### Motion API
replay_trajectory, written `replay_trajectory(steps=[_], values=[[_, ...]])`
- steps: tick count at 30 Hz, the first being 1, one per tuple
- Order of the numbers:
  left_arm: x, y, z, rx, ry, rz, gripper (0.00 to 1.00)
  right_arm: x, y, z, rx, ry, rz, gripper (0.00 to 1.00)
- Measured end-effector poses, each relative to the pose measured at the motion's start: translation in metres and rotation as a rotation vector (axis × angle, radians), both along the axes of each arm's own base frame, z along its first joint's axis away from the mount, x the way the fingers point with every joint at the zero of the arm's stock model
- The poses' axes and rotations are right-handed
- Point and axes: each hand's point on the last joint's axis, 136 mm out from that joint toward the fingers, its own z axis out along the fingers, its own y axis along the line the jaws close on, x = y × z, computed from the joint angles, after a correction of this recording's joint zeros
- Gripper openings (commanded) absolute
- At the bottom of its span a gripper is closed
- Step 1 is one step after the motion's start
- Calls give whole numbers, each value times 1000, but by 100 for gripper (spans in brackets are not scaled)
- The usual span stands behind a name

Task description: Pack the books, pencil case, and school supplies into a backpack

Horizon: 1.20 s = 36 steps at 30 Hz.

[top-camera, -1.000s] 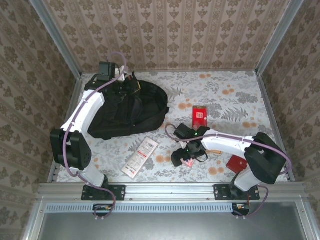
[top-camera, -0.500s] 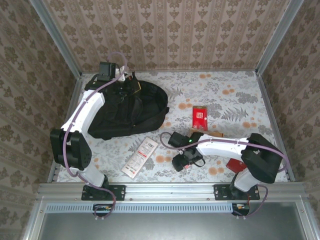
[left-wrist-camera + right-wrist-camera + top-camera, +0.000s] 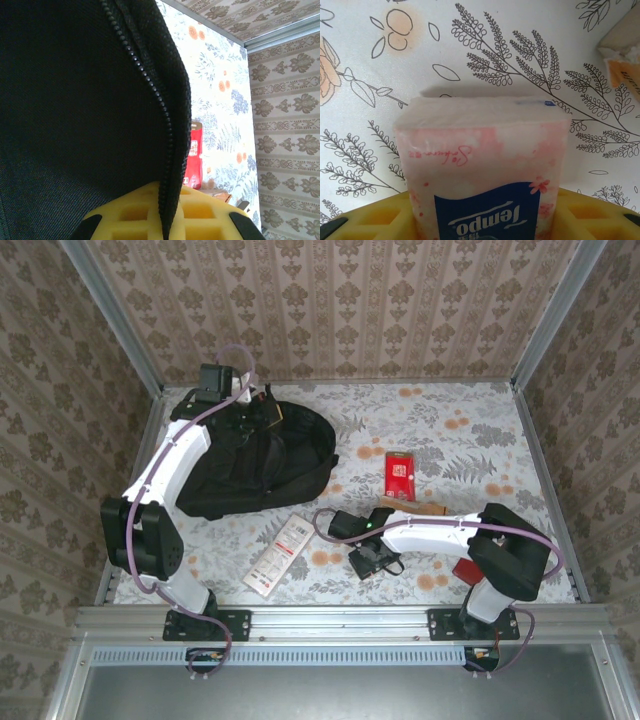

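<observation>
— Two grips: left jaws clamp the backpack (image 3: 262,472) at its zip edge (image 3: 172,150); right jaws clamp the packet (image 3: 485,160), well apart from it.
— Lift clear, carry level, release inside the opening.

Left arm is stretching up the left side, left gripper (image 3: 252,405) sitting on the far top edge of the black backpack (image 3: 275,465); its grip is too small to read here. Right arm is lying low across the table (image 3: 480,430), right gripper (image 3: 370,562) pointing down near the front rail. Red book (image 3: 399,476) is lying flat just beyond the arm. Orange book (image 3: 425,507) is peeking out from under the forearm. White-and-red booklet (image 3: 280,554) is lying between backpack and rail.
</observation>
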Motion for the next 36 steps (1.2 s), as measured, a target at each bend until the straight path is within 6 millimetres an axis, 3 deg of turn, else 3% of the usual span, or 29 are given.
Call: replay_trajectory(steps=[6, 10, 16, 20, 24, 27, 32, 36], values=[[-2, -3, 0, 12, -7, -14, 0, 4, 5, 21, 45, -30, -2, 54], [0, -5, 5, 13, -15, -27, 0, 23, 14, 60, 153, -100, -36, 54], [-3, -20, 18, -6, -19, -91, 0, 75, 24, 131, 397, -191, -166, 52], [-9, -40, 27, -19, -28, -163, 0, 123, 33, 183, 567, -248, -248, 52], [-21, -56, 33, -34, -34, -225, 0, 174, 46, 215, 662, -307, -310, 55], [-26, -60, 35, -46, -32, -250, 0, 208, 51, 212, 685, -318, -384, 55], [-28, -58, 42, -62, -43, -254, 0, 249, 56, 168, 643, -258, -497, 55], [-30, -56, 49, -72, -56, -257, 0, 266, 71, 138, 638, -199, -543, 59]])
